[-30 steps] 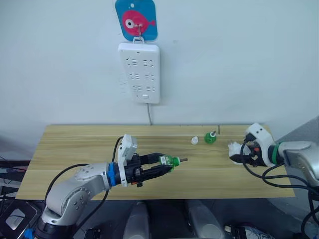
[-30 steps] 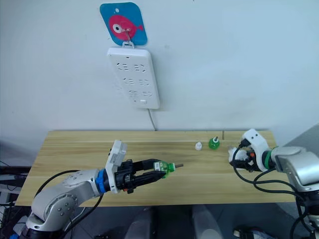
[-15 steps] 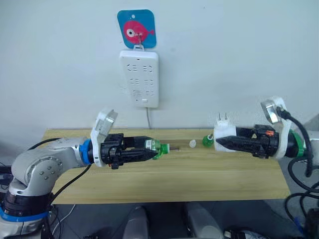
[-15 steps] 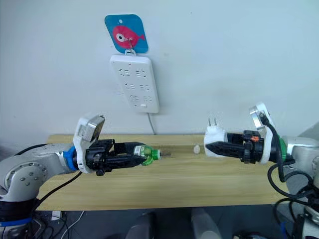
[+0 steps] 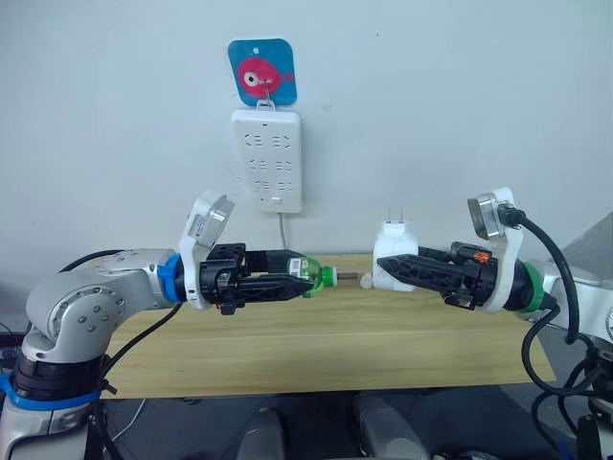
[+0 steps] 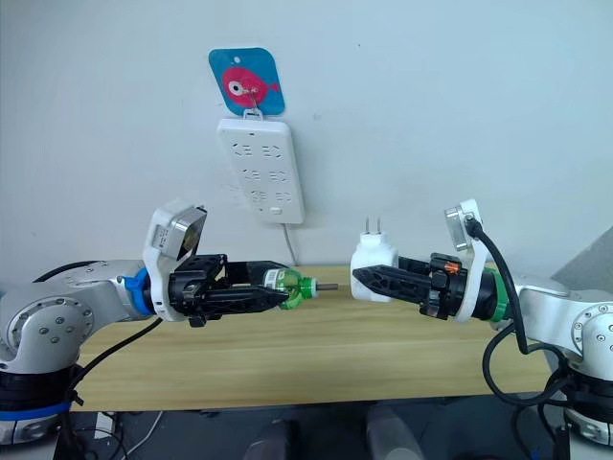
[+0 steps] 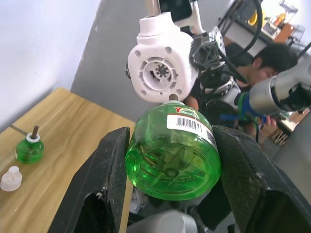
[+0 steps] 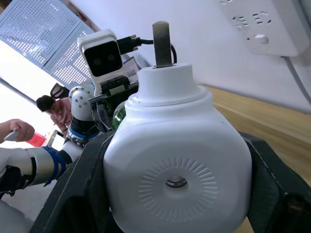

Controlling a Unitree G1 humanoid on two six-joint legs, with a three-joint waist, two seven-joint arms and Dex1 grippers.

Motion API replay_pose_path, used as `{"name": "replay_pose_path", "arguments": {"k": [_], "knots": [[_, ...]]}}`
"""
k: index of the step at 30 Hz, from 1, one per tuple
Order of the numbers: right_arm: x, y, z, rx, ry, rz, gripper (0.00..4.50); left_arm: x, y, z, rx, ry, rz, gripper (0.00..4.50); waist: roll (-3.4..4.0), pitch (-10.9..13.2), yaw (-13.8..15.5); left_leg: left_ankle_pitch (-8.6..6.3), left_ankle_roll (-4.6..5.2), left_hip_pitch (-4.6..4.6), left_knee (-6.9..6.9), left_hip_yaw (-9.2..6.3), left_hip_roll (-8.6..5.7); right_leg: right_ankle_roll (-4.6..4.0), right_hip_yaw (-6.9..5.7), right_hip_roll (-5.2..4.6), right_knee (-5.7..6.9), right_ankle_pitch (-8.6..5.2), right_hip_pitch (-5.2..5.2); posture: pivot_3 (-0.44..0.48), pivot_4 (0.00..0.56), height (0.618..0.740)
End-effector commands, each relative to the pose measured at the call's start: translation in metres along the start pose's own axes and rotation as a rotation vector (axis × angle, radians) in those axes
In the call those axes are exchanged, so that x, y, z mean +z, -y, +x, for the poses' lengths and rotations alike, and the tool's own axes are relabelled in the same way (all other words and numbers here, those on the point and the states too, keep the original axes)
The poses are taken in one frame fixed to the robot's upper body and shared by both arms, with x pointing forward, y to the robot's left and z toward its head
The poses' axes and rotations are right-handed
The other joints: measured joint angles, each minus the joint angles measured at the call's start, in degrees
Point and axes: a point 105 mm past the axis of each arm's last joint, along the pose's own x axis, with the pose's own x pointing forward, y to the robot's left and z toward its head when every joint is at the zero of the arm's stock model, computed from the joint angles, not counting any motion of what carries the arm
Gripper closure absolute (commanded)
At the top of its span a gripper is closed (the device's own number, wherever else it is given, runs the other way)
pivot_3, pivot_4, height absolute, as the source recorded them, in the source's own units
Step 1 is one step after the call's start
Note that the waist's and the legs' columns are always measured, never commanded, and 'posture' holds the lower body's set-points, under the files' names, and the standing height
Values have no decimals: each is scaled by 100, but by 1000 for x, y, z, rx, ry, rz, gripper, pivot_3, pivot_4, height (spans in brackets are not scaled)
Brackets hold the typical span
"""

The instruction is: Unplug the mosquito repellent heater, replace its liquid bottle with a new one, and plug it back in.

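My left gripper is shut on a green liquid bottle, held level above the table with its wick pointing right. My right gripper is shut on the white mosquito repellent heater, prongs pointing up. The heater's open socket faces the bottle's neck, with a small gap between wick tip and heater. In the right wrist view the heater's round vented top sits between my black fingers. A second green bottle stands on the table beside a small white cap.
A white power strip hangs on the wall under a blue fish hook, its cord dropping behind the wooden table. A person sits beyond the table's right end; another person is off to the left.
Both arms have risen from the table and come together. The right gripper lifted the heater off the tabletop, and the bottle's wick now nearly meets it. The camera has tilted up.
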Motion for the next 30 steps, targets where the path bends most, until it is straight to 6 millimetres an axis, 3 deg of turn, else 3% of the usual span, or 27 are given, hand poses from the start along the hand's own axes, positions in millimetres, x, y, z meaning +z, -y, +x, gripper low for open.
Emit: {"name": "replay_pose_path", "arguments": {"k": [1,16,30], "knots": [[2,-16,2,63,9,1,1457,9,2,-1,-23,5,51,2159,0,-2,2,0,0,1,4,0,0,3,1,2,7,-2,0,-129,67,724],[-2,-20,4,73,1,37,1457,20,4,3,-70,11,65,2159,-3,-40,4,3,2,15,11,5,5,20,13,11,38,-13,-1,-130,67,724],[-4,-24,9,98,-2,50,1457,17,0,12,-89,-3,68,2159,-2,-98,7,3,2,17,12,6,4,20,15,12,40,-12,-1,-133,71,724]]}}
